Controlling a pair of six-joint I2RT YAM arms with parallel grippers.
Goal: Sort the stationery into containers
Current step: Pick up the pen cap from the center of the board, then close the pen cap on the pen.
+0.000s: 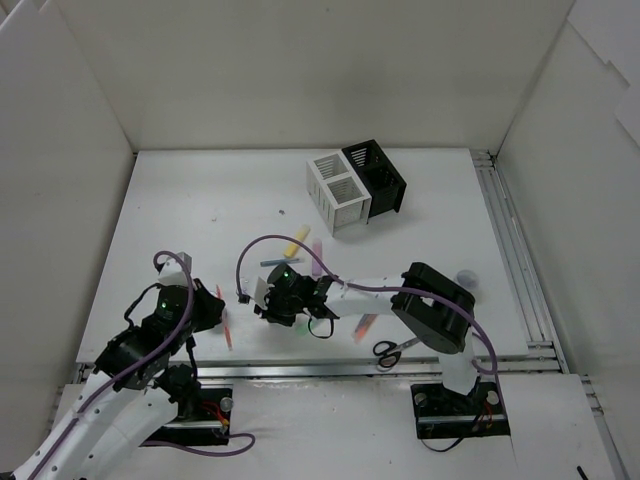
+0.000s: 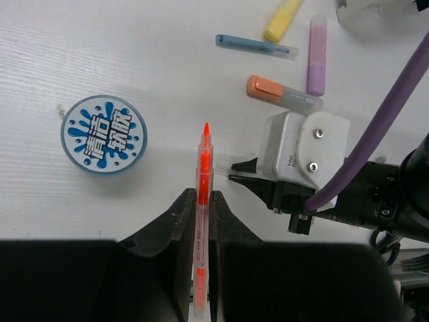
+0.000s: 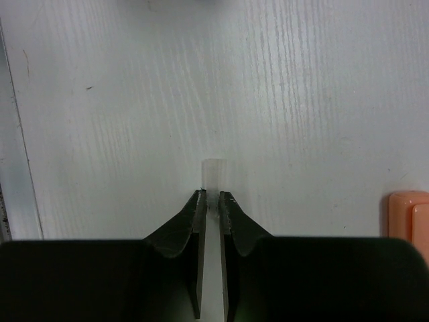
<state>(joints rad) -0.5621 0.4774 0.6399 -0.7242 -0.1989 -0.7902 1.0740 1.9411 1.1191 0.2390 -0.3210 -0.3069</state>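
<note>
My left gripper (image 2: pixel 203 194) (image 1: pixel 218 312) is shut on a thin red marker (image 2: pixel 204 161) (image 1: pixel 228 332) with a clear barrel, its tip pointing away from me. My right gripper (image 3: pixel 213 194) (image 1: pixel 248 298) hovers low over the table just beside it. It is shut on a narrow translucent piece (image 3: pixel 214 173) that looks like a marker's clear end. The white jar with blue splashes (image 2: pixel 104 134) lies left of the red marker. Orange (image 2: pixel 278 92), purple (image 2: pixel 316 54), blue (image 2: pixel 255 45) and yellow (image 2: pixel 281 20) markers lie beyond. The white holder (image 1: pixel 338 190) and the black holder (image 1: pixel 378 175) stand at the back.
Black-handled scissors (image 1: pixel 395 350) lie by the near edge beside the right arm's base. An orange marker (image 1: pixel 365 325) (image 3: pixel 409 215) rests under the right arm's forearm. White walls close in the table on three sides, with a metal rail (image 1: pixel 520 270) along the right.
</note>
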